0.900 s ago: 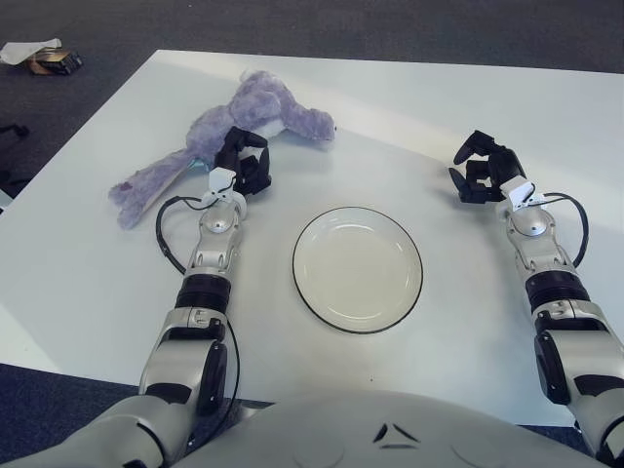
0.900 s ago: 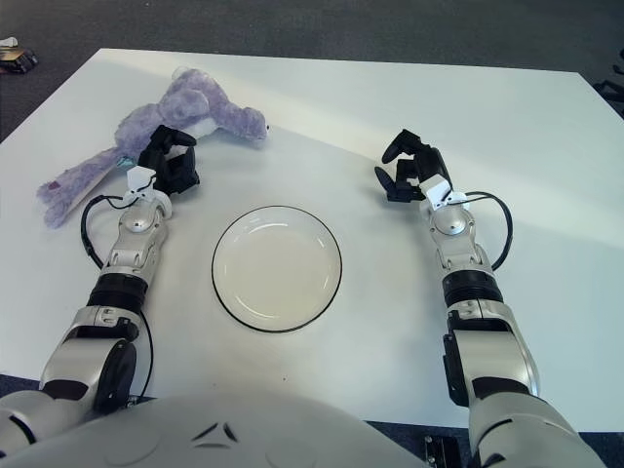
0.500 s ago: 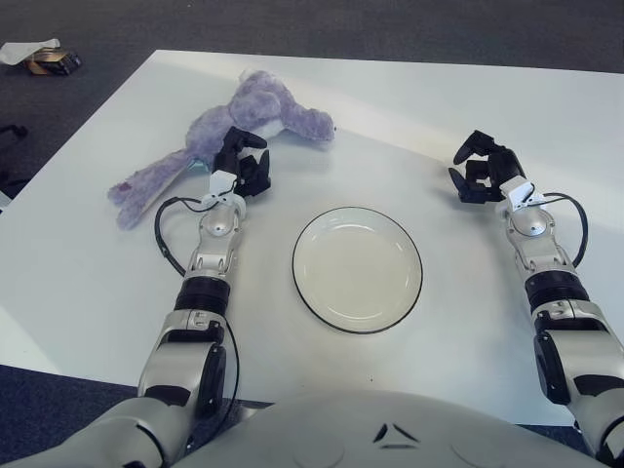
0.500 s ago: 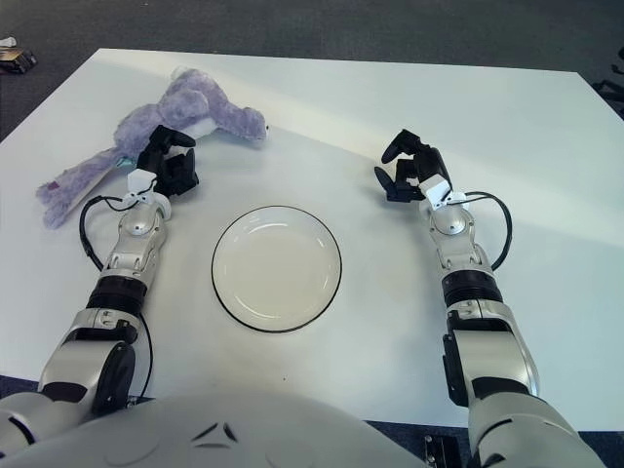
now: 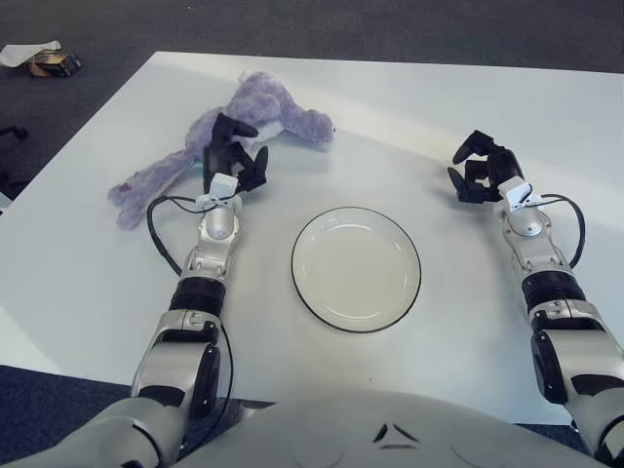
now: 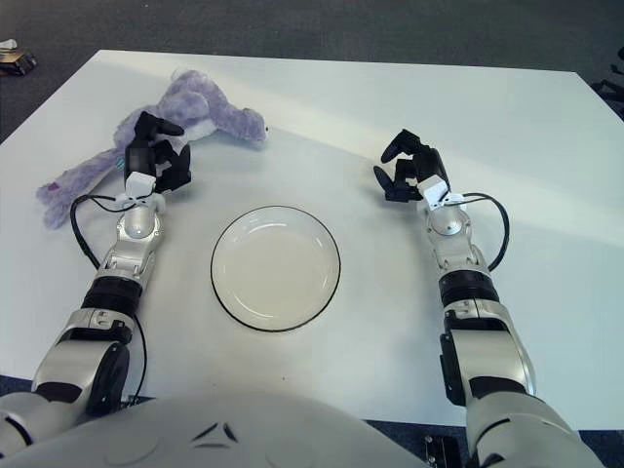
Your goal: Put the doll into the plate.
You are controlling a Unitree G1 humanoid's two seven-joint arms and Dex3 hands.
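A purple plush doll (image 5: 255,110) lies on the white table at the far left, its long limbs trailing toward the left edge. My left hand (image 5: 232,156) hovers right at the doll's near side, fingers curled and holding nothing. A white plate with a dark rim (image 5: 356,269) sits empty in the middle of the table. My right hand (image 5: 482,168) shows to the right of the plate, fingers loosely curled around nothing.
The white table (image 5: 409,107) stretches behind the plate and between the hands. A small box and white paper (image 5: 39,57) lie on the dark floor off the table's far left corner.
My left hand has risen slightly, and its fingers have stayed curled. The right hand and plate have stayed put.
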